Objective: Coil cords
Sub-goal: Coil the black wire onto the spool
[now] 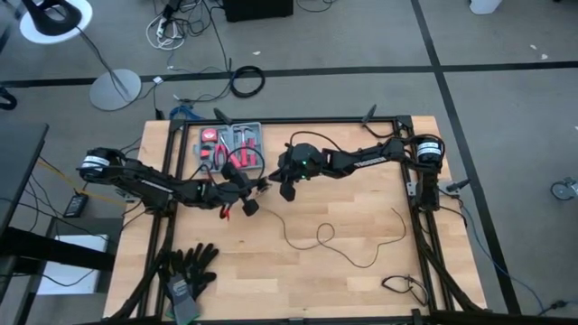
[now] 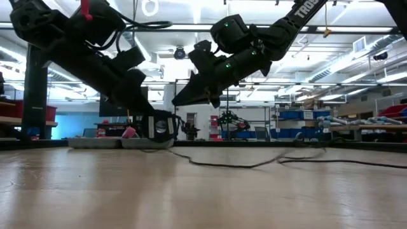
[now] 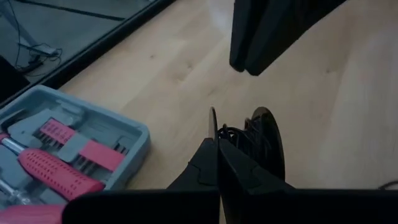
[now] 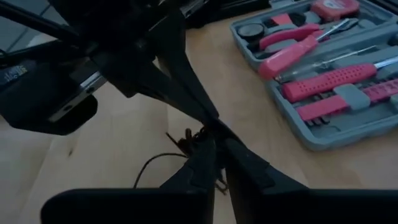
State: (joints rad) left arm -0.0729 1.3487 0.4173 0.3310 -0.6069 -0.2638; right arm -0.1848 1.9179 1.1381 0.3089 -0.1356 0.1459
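The left gripper (image 3: 217,146) has its jaws pressed together on the thin rim of the spool that the cord is wound on. The right gripper (image 4: 214,134) meets it tip to tip; whether its jaws pinch the wire I cannot tell. Loose loops trail across the tabletop (image 1: 361,289); a grey tool case (image 1: 230,144) lies beside both.

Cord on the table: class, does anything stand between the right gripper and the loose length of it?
Nothing visible does. The right gripper hovers beside the left gripper, which is shut on the rim of the cord's spool. The loose length trails over bare table; the tool case sits behind both grippers.
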